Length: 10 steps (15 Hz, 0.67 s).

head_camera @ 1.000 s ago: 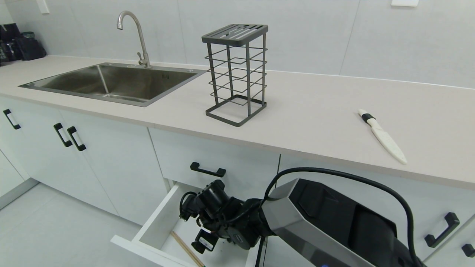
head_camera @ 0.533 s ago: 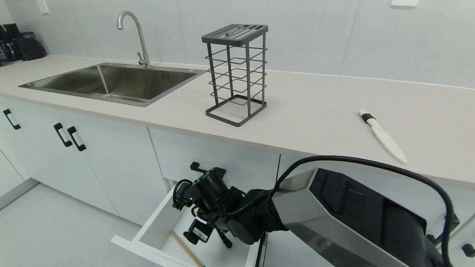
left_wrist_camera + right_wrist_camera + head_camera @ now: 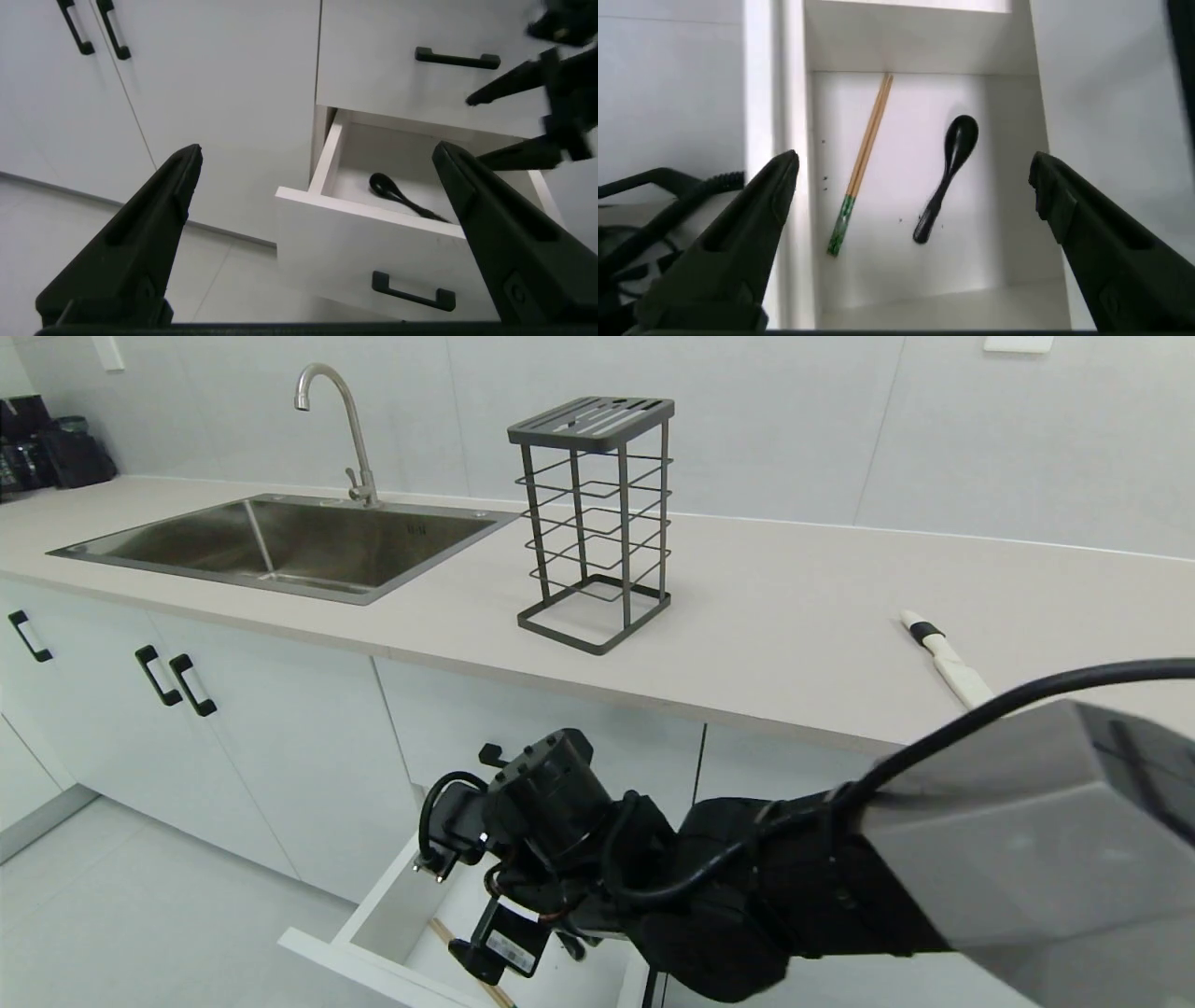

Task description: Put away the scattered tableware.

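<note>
Tabletop (image 3: 794, 607) has a knife (image 3: 945, 656); open drawer (image 3: 915, 42) holds chopsticks (image 3: 862, 163) beside spoon (image 3: 945, 177). Right gripper (image 3: 913, 164) over it, spread wide; left gripper (image 3: 316, 151) spread too.

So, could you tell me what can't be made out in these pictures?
Knife: head view, blade hidden behind the right arm.
Drawer: head view, most of its inside covered by that arm.
Chopsticks: head view, mostly hidden under the arm.
Dark items at the far left of the counter: head view, cut by the edge, too small to identify.
</note>
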### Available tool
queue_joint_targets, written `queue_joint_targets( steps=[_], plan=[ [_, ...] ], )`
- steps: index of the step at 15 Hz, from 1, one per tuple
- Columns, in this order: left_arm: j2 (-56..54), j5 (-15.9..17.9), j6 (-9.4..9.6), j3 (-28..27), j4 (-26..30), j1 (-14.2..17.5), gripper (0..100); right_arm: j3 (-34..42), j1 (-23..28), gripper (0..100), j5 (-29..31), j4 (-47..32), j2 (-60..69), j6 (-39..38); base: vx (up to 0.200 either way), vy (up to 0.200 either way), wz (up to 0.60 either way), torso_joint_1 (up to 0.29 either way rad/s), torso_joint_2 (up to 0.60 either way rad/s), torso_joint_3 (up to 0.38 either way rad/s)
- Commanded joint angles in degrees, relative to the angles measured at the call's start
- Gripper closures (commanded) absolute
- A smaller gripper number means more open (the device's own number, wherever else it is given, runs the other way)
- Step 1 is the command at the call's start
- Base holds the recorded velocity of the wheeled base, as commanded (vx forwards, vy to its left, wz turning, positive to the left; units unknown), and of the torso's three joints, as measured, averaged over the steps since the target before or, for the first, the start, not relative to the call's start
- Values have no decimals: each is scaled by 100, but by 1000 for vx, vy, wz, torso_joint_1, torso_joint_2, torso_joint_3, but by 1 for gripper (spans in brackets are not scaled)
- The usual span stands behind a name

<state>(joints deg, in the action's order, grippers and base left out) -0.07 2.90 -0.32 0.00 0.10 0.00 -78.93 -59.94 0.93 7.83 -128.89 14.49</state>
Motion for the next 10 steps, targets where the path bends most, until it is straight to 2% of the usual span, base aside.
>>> queue_joint_targets(
  steps=[1,3,6,10],
  plan=[
    [7,0,-3,0,-1,0,0,976,-141,0,22,17,1270,-43,0,0,0,0,0,0],
    [7,0,-3,0,-1,0,0,1996,-193,0,110,263,2123,-131,0,0,0,0,0,0],
    [7,0,-3,0,-1,0,0,3938,-308,0,408,1546,3300,-746,0,0,0,0,0,0],
    [7,0,-3,0,-1,0,0,5415,-299,0,479,1828,4478,-781,0,0,0,0,0,0]
  ],
)
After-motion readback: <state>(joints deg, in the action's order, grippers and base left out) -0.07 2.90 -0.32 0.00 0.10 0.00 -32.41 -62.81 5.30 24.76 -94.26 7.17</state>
